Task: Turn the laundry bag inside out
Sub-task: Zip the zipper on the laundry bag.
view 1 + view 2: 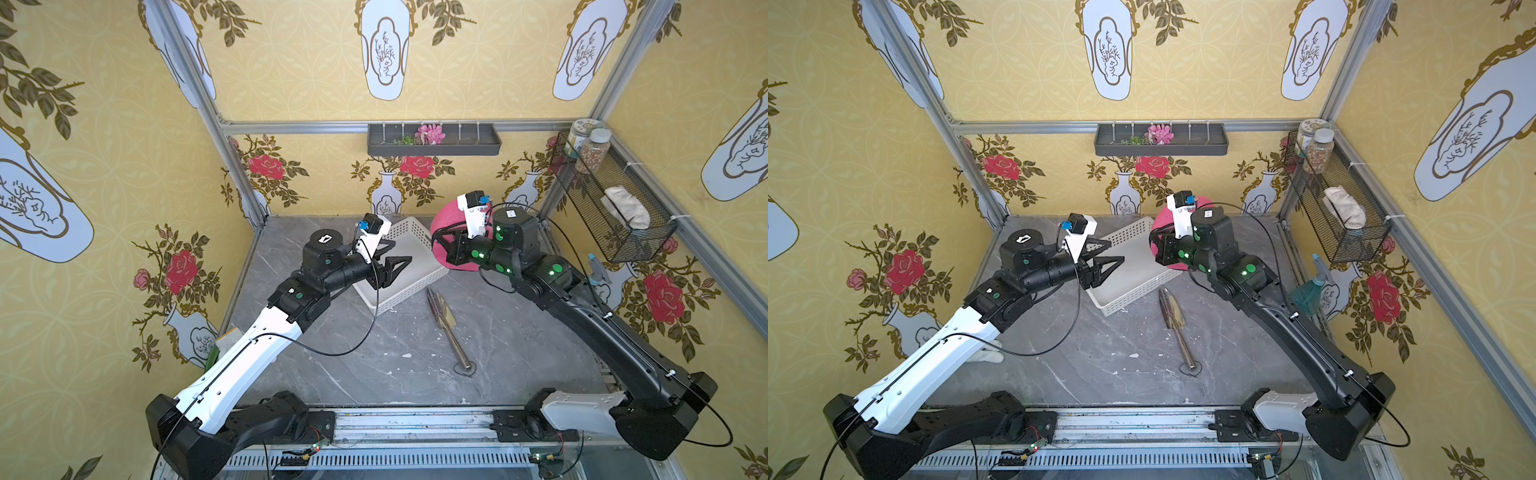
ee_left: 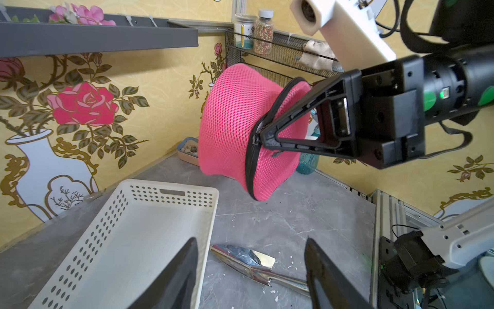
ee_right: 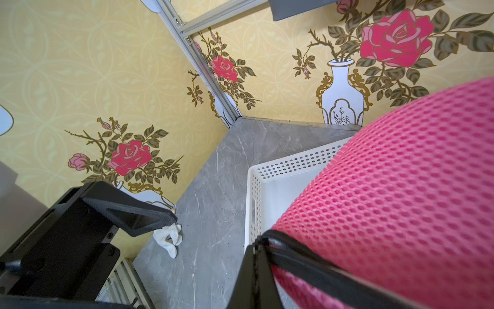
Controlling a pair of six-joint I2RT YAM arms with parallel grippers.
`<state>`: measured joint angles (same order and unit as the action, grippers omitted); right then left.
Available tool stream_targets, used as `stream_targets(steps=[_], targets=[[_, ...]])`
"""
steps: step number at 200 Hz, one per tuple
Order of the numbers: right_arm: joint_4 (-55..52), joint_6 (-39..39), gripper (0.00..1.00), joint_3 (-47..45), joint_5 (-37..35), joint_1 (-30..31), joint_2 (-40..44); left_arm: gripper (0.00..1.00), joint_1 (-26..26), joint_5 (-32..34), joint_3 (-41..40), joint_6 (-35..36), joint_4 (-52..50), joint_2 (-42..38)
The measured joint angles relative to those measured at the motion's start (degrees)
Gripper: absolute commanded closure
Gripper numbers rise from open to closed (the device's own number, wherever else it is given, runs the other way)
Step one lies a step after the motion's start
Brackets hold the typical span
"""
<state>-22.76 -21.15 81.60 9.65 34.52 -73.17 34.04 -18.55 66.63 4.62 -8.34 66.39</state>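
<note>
In both top views the right wrist and its camera cover most of the bag [image 1: 444,216] [image 1: 1158,226]. Only a pink dome edge and a strip of black trim show, and the tips of the right claw [image 1: 440,244] are hard to make out there. The right wrist view is largely filled by pink mesh [image 3: 401,187], cut off at the frame edge.

The left wrist view shows it best. The right claw [image 2: 260,137] is pressed together on the bag's black zipper trim. The bag hangs clear of the tabletop [image 2: 294,214], just past the basket [image 2: 171,185]. I cannot tell which face of the mesh is outward.

The left claw [image 1: 402,252] is spread, with nothing between its 2 fingers. It sits over the basket, apart from the bag and pointing towards it. Both arms reach forward with elbows bent, wrists raised and facing each other. A trowel [image 1: 451,328] lies on the tabletop near the basket.
</note>
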Motion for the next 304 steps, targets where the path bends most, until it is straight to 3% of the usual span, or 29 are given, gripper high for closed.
stream_targets(steps=[31, 89, 137, 207, 246, 304], targets=[[-0.4, 1.4, 1.0, 1.5, 0.5, 2.4, -1.8, 0.36, 0.0, -3.1, 0.9, 0.5, -0.3, 1.6], [-0.6, 3.2, 1.0, 2.0, 1.1, 5.7, -2.4, 0.61, -1.4, -4.5, -1.0, 1.7, -1.0, 1.5], [-0.1, 3.6, 1.0, 2.9, 2.4, 7.1, -2.4, 0.57, -1.4, -6.2, -0.9, 1.5, -0.7, 2.1], [0.0, 4.7, 1.0, 3.1, 2.5, 7.6, -2.3, 1.0, -1.4, -7.2, 0.6, 1.3, -0.9, 3.0], [0.1, 3.9, 1.0, 1.6, 0.6, 6.3, -0.4, 1.0, -1.4, -7.1, 0.9, 2.0, -0.9, 2.5], [-0.5, -4.2, 1.0, -4.5, -0.4, -4.1, 4.2, 1.0, -1.5, -7.2, -3.6, 0.9, 5.5, -2.4]])
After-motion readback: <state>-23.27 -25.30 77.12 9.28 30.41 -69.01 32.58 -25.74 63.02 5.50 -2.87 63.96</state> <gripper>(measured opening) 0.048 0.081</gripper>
